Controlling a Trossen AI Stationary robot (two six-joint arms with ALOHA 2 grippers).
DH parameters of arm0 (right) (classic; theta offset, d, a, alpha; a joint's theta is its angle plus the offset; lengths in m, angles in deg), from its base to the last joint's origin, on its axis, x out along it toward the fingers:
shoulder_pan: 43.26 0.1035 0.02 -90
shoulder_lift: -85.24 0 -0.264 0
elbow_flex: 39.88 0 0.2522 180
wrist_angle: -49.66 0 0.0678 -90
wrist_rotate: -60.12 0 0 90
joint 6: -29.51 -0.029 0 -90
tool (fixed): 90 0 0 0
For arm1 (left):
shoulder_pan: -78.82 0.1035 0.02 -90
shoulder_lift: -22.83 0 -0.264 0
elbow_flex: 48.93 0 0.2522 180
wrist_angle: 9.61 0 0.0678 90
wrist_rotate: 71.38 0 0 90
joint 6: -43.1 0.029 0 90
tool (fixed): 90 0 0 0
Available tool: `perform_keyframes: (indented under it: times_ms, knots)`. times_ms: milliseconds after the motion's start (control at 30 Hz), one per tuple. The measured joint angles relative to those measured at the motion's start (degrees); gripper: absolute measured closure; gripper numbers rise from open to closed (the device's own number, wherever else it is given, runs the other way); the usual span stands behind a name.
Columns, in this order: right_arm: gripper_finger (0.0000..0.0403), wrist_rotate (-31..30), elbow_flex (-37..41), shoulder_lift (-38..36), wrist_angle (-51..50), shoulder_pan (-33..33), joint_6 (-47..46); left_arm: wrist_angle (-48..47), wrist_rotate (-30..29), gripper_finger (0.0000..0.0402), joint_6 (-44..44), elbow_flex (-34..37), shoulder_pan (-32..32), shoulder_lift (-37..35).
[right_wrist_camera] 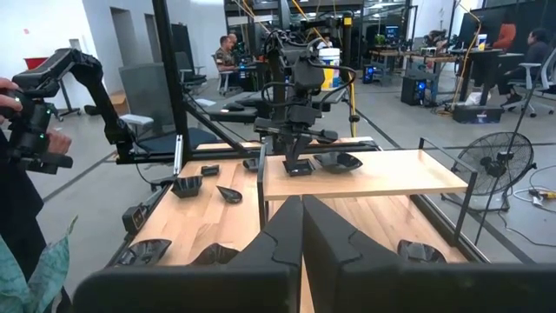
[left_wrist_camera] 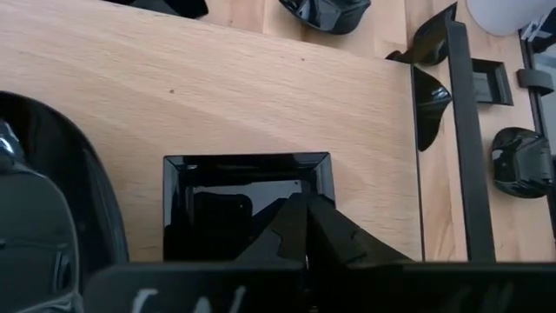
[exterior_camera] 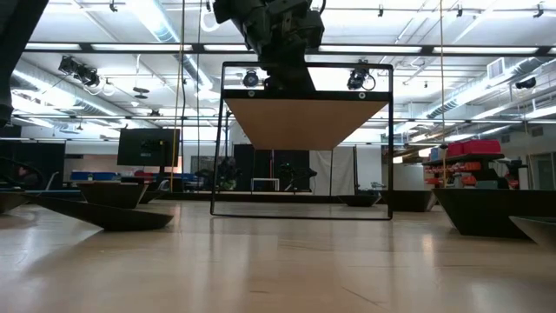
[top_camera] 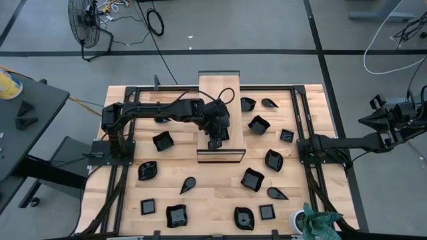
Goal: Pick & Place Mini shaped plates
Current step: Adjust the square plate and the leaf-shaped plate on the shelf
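Observation:
Several mini shaped plates, glossy black, lie scattered on the table, such as one (top_camera: 162, 141) on the left and one (top_camera: 252, 179) nearer the front. A raised wooden board (top_camera: 219, 90) on a black frame (exterior_camera: 215, 139) stands mid-table. On it lie a small square plate (left_wrist_camera: 217, 200) and a larger dish (right_wrist_camera: 339, 161). My left gripper (left_wrist_camera: 304, 209) is shut, slanting down over the square plate's near part. My right gripper (right_wrist_camera: 301, 228) is shut and level at the table's right side, holding nothing. My left gripper's shut fingertips (left_wrist_camera: 291, 217) stand over the inside of the square plate, by its near wall (left_wrist_camera: 178, 252). The plate lies flat on the board. I cannot tell whether the tips touch it, because the fingers hide the spot.
Black frame rails (top_camera: 300, 113) run along the table's left and right sides. A white cup (top_camera: 298, 220) and a green plant (top_camera: 321, 223) sit at the near right corner. A person's hands (right_wrist_camera: 26, 113) show beyond the table. A fan (top_camera: 85, 23) stands on the floor.

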Motion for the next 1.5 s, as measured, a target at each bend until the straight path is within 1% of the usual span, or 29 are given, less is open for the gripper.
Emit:
perform_keyframes:
  times_ms: [600, 1067, 1300, 1500]
  knots:
    - [0.0392, 0.0, 0.0, 0.0, 0.0, 0.0, 0.0, 0.0, 3.3, 0.0399, -1.9, 0.0, -0.3, 0.0]
    - [0.0392, 0.0, 0.0, 0.0, 0.0, 0.0, 0.0, 0.0, 3.1, 0.0399, -3.0, 0.0, -0.5, 0.0]
    - [0.0392, 0.0, 0.0, 0.0, 0.0, 0.0, 0.0, -0.1, 1.4, 0.0399, -2.1, -2.3, 0.3, 0.0]
    - [0.0392, 0.0, 0.0, 0.0, 0.0, 0.0, 0.0, -2.0, -2.6, 0.0399, 0.8, -4.8, 2.3, 0.0]
